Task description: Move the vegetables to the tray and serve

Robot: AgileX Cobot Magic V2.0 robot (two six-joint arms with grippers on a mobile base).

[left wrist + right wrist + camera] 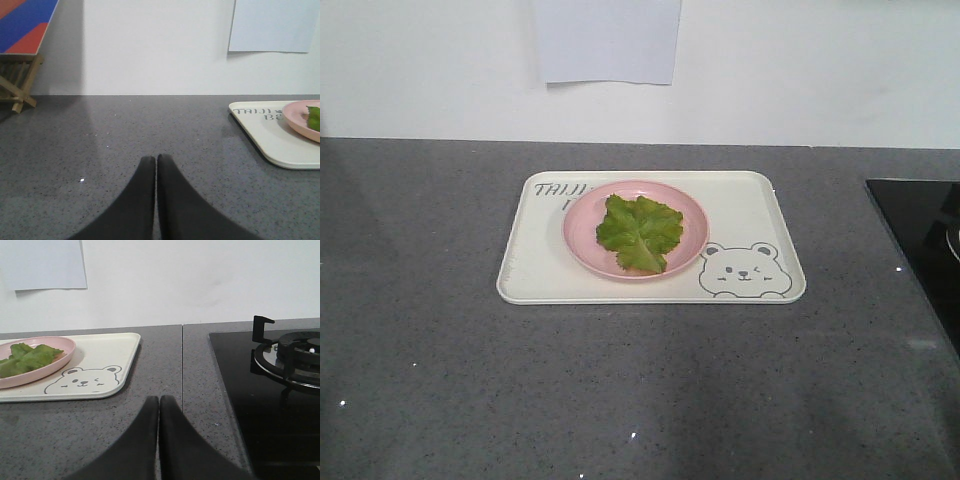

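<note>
A crinkly green lettuce leaf (pixel 640 233) lies on a round pink plate (pixel 582 238), which stands on the cream bear-printed tray (pixel 760 215) in the middle of the grey counter. From the left wrist view the tray (pixel 280 145) and plate (pixel 300 120) sit at the right, well ahead of my left gripper (pixel 156 158), whose black fingers are pressed together with nothing between them. My right gripper (pixel 159 398) is likewise shut and empty, held well above the counter and well back from the tray, with the lettuce (pixel 30 359) at far left.
A black gas hob (pixel 280 390) with a burner grate (pixel 292 357) lies right of the tray, seen at the counter's right edge (pixel 920 240). A wooden stand with a red-blue board (pixel 22 55) is at far left. A paper sheet (pixel 608 40) hangs on the white wall.
</note>
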